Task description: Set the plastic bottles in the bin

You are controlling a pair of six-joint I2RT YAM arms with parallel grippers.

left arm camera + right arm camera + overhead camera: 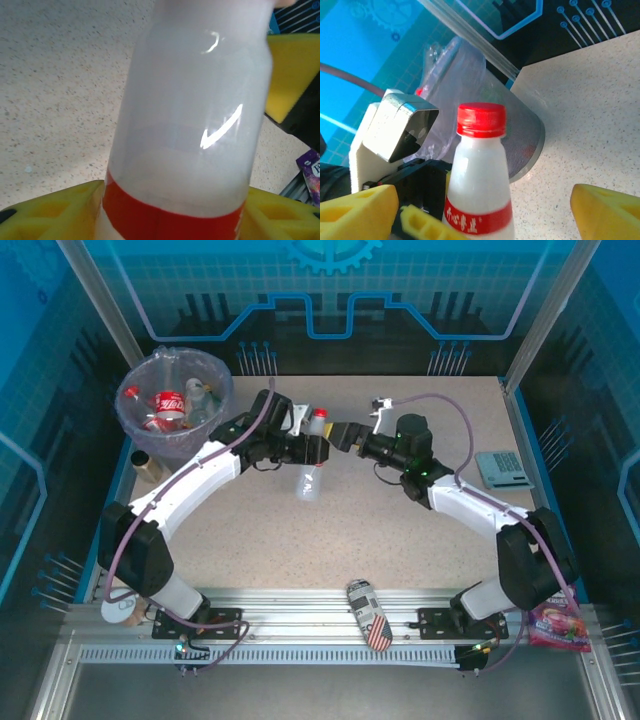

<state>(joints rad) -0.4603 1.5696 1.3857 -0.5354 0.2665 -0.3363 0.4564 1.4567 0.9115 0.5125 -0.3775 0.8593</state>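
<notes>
A milky plastic bottle with a red cap and a red label band is held tilted above the table's middle. My left gripper is shut on its body; in the left wrist view the bottle rises between the yellow fingers. My right gripper is open just right of it. In the right wrist view its pads stand wide apart on either side of the bottle, not touching it. The bin, grey with a bluish bag, sits at the far left and holds several bottles.
A dark flag-patterned can lies at the near edge. Beside the bin is a small gold can. A grey-blue pad lies at the right, a purple snack bag at the near right corner. The bin stands well to the left of the held bottle.
</notes>
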